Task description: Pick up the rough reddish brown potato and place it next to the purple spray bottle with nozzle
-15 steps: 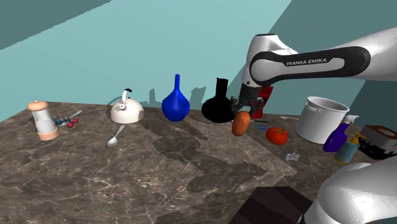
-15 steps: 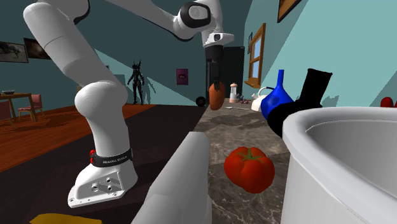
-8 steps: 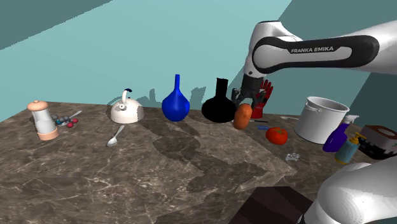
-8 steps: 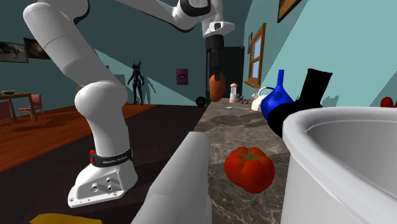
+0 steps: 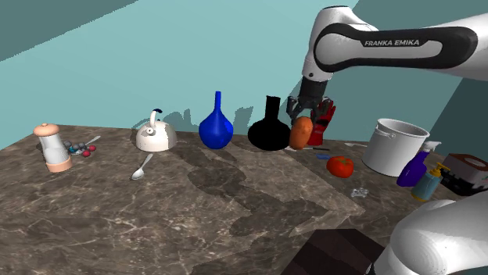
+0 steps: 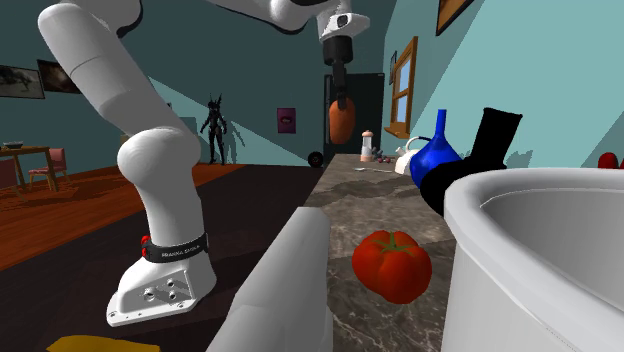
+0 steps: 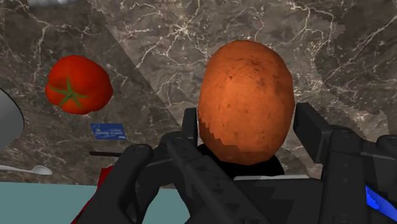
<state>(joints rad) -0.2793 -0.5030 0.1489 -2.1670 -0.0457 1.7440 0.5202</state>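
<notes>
Dark marble counter point(image 5: 195, 211) carries, across the shoulder view, a blue vase point(image 5: 216, 127), a black vase point(image 5: 270, 131), then the reddish-brown potato point(image 5: 300, 133) held aloft in the gripper point(image 5: 302, 117), a tomato point(image 5: 340, 166), a white pot point(image 5: 395, 146) and the purple spray bottle point(image 5: 412, 168), well apart from the potato. The wrist view adds the black fingers point(image 7: 312, 127) clasping the potato's sides. "FRANKA EMIKA" reads along the arm point(image 5: 391, 47).
</notes>
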